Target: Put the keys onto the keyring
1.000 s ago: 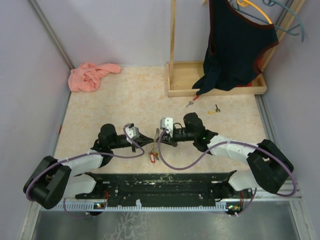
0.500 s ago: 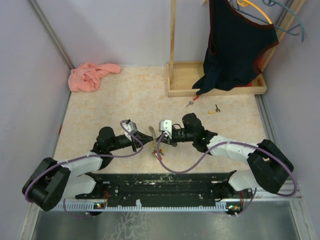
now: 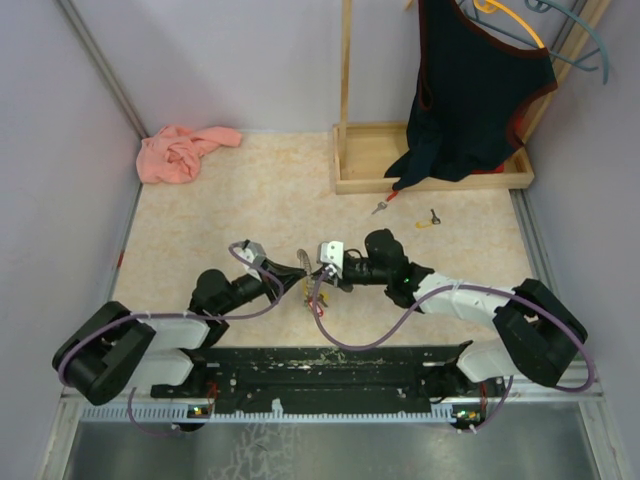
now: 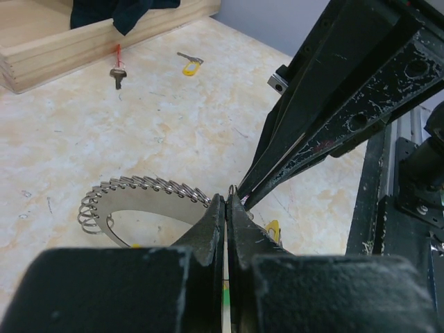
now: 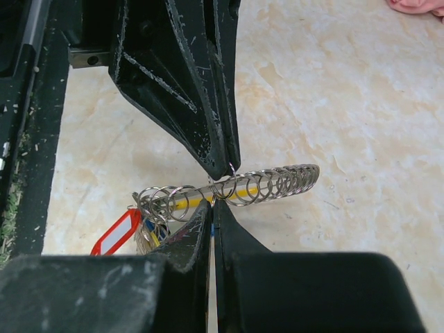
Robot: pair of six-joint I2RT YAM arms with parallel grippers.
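Note:
The keyring is a curved metal strip point(image 5: 277, 182) strung with several small wire rings, seen in the top view point(image 3: 305, 262) and the left wrist view point(image 4: 139, 191). A red tag point(image 5: 116, 232) and keys hang from one end. My left gripper point(image 4: 229, 201) and right gripper point(image 5: 213, 202) meet tip to tip, each shut on one small ring point(image 5: 225, 186) of the strip, above the table centre. In the top view the left gripper point(image 3: 293, 272) is just left of the right gripper point(image 3: 318, 277). A red-tagged key point(image 3: 383, 203) and a yellow-tagged key point(image 3: 428, 220) lie loose farther back.
A wooden rack base point(image 3: 430, 165) with a dark garment point(image 3: 470, 90) hanging over it stands at the back right. A pink cloth point(image 3: 180, 152) lies at the back left. A black rail point(image 3: 320, 365) runs along the near edge.
The left arm's elbow has moved slightly away from the near edge and its gripper has turned. The grippers stay tip to tip on the keyring. The hanging tags have shifted slightly right.

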